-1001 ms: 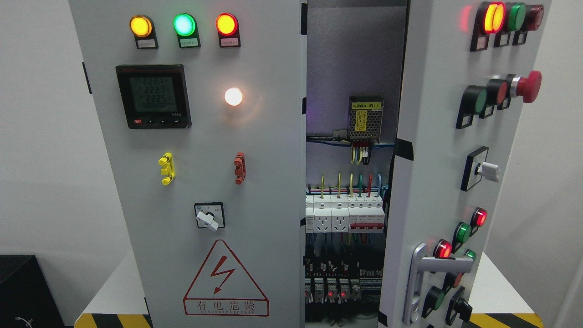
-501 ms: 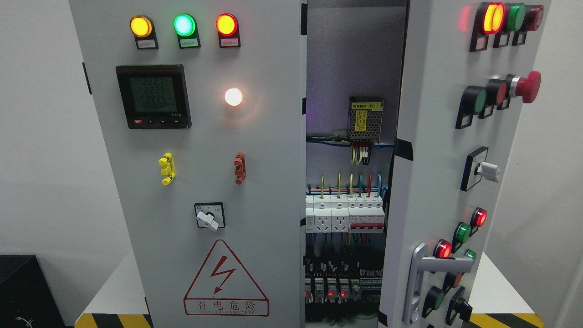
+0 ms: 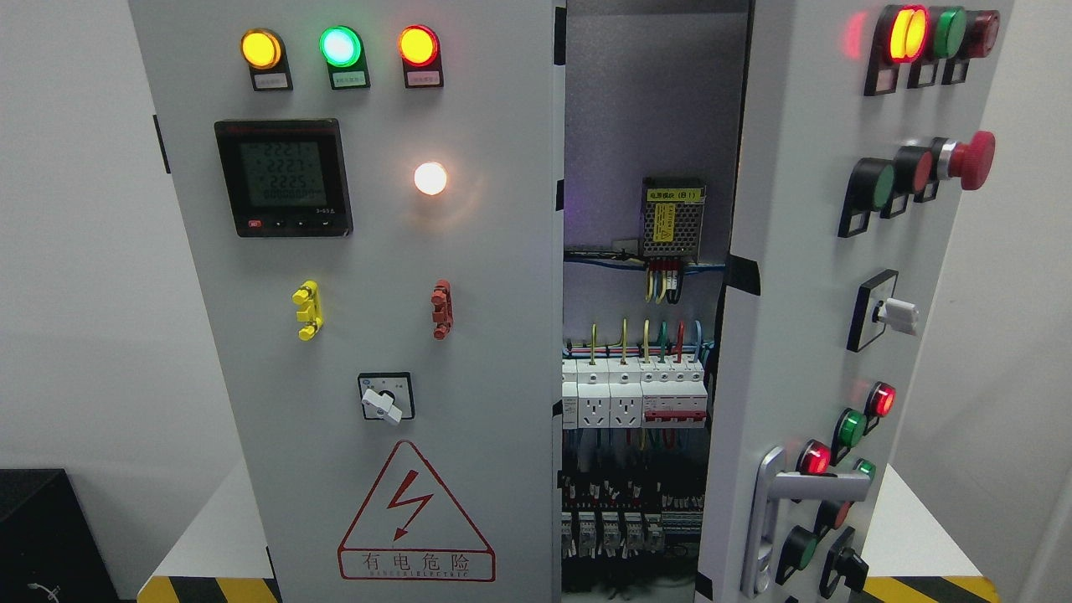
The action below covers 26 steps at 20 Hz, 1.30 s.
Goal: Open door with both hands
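Observation:
A grey electrical cabinet fills the head view. Its right door point(image 3: 796, 318) stands swung outward, edge toward me, with a silver lever handle point(image 3: 791, 494) low on it and rows of lamps and push buttons. The left door point(image 3: 368, 335) is shut flat, carrying four lit lamps, a meter point(image 3: 283, 177), a rotary switch point(image 3: 385, 397) and a red hazard triangle point(image 3: 415, 515). Between the doors the interior point(image 3: 645, 352) shows, with a power supply, wiring and white breakers point(image 3: 634, 394). Neither hand nor arm appears.
The cabinet stands on a white platform point(image 3: 909, 528) with yellow-black striped edging. A black box point(image 3: 42, 536) sits at the lower left. A red mushroom stop button point(image 3: 971, 157) sticks out from the open door. White walls lie on both sides.
The view has shifted by a pixel or two. Small red indicator lights on the lower breaker row inside the cabinet have gone dark. The doors stand as before.

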Each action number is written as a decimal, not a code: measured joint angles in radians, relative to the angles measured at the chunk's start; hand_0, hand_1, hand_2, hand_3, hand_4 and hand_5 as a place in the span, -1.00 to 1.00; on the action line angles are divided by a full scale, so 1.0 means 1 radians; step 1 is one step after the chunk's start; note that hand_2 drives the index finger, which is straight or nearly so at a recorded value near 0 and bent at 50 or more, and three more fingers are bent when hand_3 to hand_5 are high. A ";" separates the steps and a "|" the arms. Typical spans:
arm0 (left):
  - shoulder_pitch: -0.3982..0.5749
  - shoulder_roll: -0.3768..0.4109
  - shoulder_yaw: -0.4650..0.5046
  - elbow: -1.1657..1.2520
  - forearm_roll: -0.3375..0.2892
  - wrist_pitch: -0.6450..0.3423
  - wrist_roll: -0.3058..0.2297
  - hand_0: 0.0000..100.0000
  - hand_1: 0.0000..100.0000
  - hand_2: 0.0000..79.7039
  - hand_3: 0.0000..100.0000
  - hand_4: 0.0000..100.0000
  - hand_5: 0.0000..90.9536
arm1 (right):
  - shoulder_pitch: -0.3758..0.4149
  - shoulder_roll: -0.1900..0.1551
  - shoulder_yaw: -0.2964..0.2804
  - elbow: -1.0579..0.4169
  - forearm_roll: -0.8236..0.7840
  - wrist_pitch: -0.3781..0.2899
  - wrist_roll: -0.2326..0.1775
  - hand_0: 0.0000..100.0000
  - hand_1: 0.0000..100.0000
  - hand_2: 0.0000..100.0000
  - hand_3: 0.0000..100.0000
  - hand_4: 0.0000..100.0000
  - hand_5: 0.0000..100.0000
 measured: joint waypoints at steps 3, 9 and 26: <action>0.033 0.115 0.080 -0.106 0.112 -0.008 -0.110 -0.76 0.11 -1.00 -1.00 -1.00 -1.00 | 0.000 0.000 0.000 0.000 0.000 0.000 0.000 -0.87 -0.72 -1.00 -1.00 -1.00 -1.00; -0.019 0.324 0.171 -0.251 0.298 0.022 -0.227 -0.76 0.11 -1.00 -1.00 -1.00 -1.00 | 0.000 0.000 0.000 0.000 0.000 0.000 0.000 -0.87 -0.72 -1.00 -1.00 -1.00 -1.00; -1.406 0.695 -0.652 -0.418 0.449 0.196 -0.193 -0.76 0.11 -1.00 -1.00 -1.00 -1.00 | 0.000 0.000 0.000 0.000 0.000 0.000 0.000 -0.88 -0.72 -1.00 -1.00 -1.00 -1.00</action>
